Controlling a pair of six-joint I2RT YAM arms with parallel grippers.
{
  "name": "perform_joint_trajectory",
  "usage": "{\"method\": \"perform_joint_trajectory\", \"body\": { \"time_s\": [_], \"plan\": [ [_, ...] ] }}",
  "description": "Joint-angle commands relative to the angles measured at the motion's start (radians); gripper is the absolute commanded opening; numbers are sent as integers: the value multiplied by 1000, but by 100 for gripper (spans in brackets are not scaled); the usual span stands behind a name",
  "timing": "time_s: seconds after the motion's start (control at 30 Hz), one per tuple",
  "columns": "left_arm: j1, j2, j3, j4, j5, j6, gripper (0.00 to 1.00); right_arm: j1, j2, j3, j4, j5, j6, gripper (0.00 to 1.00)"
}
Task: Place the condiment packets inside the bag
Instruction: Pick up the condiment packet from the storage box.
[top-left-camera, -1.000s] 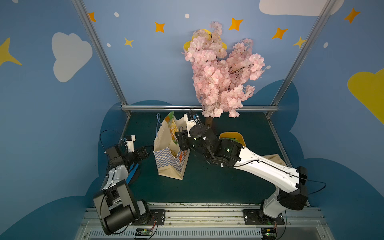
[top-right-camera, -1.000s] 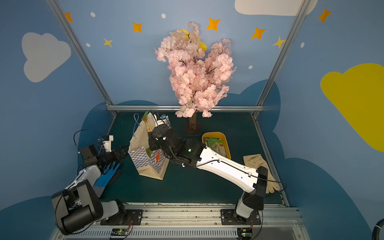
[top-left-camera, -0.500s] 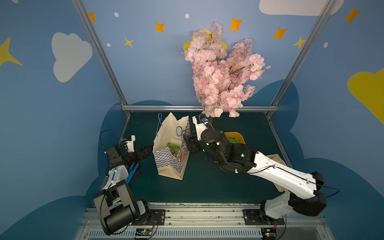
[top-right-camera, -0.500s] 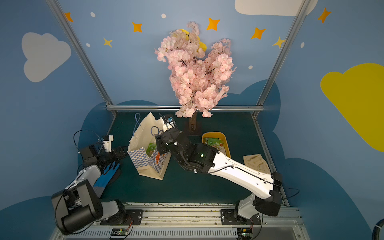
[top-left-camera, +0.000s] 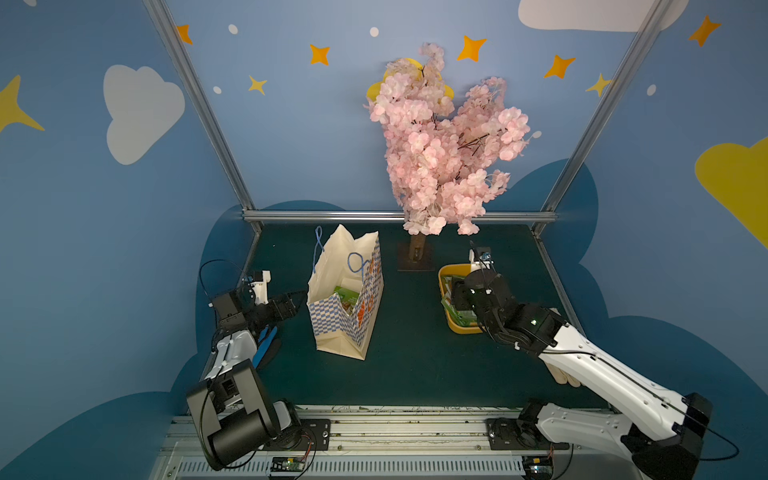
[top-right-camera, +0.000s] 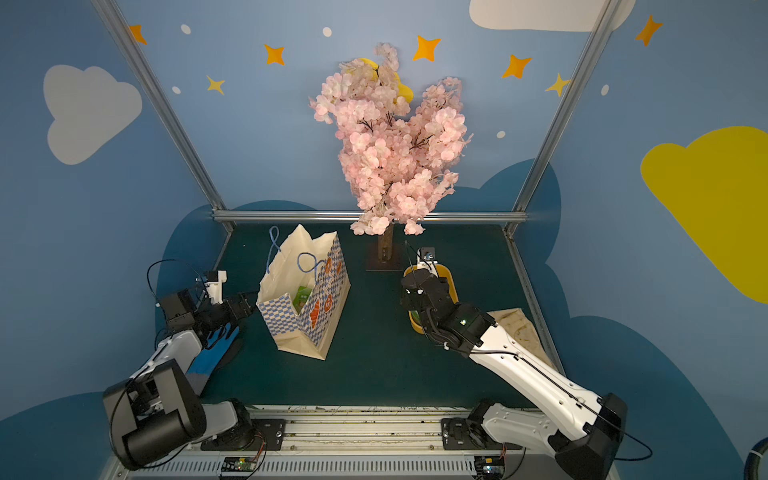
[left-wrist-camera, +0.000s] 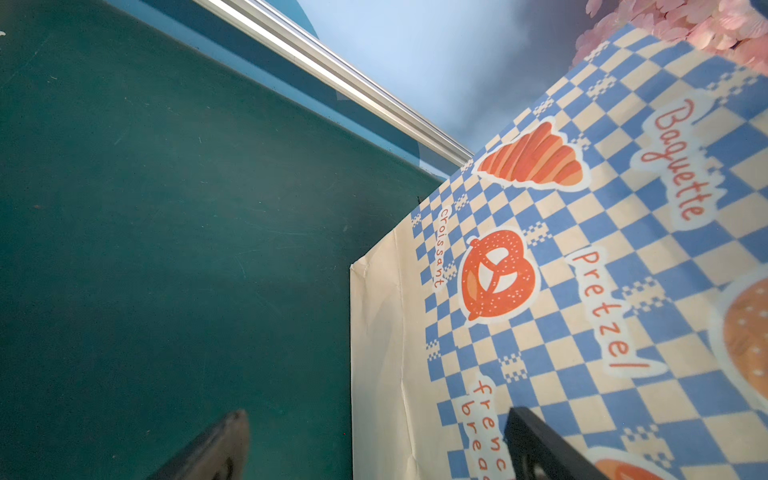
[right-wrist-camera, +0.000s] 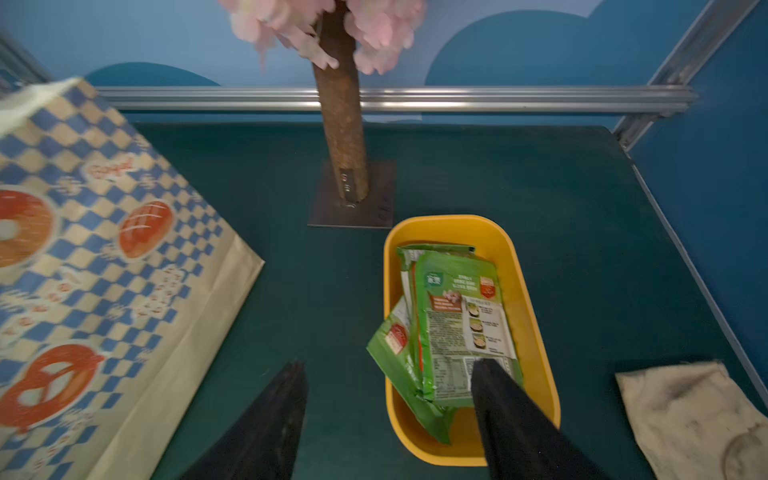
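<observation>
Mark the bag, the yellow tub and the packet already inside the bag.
bag (top-left-camera: 332, 328): in a top view, checkered near panel.
yellow tub (right-wrist-camera: 449, 224): right wrist view, rim.
packet inside the bag (top-left-camera: 347, 296): in a top view, green face.

White links (top-left-camera: 615, 380), black joint housings (top-left-camera: 519, 320), thin black cables (top-left-camera: 214, 262), dark tapered tool fingers (right-wrist-camera: 511, 415).

Paper bag (top-left-camera: 332, 328), glossy packets (right-wrist-camera: 457, 324), plastic tub (right-wrist-camera: 532, 332)
</observation>
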Motion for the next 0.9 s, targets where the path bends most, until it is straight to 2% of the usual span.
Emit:
{"method": "perform_joint_trajectory", "body": {
  "time_s": [0.0,0.13,0.33,0.63,0.87],
  "plan": [
    [3,-7,9,7,16,-1,100,-48,56,-28,-1,49,0,71],
    [3,-5,9,7,17,0,100,-86,153,-28,-19,68,30,74],
    [3,-3,9,7,20,0,100,-135,288,-4,-27,4,23,74],
    [3,-4,9,9,20,0,100,-170,499,72,-26,-16,-21,69],
    [3,-2,9,10,27,1,100,-191,576,88,-26,-15,-18,61]
  ]
}}
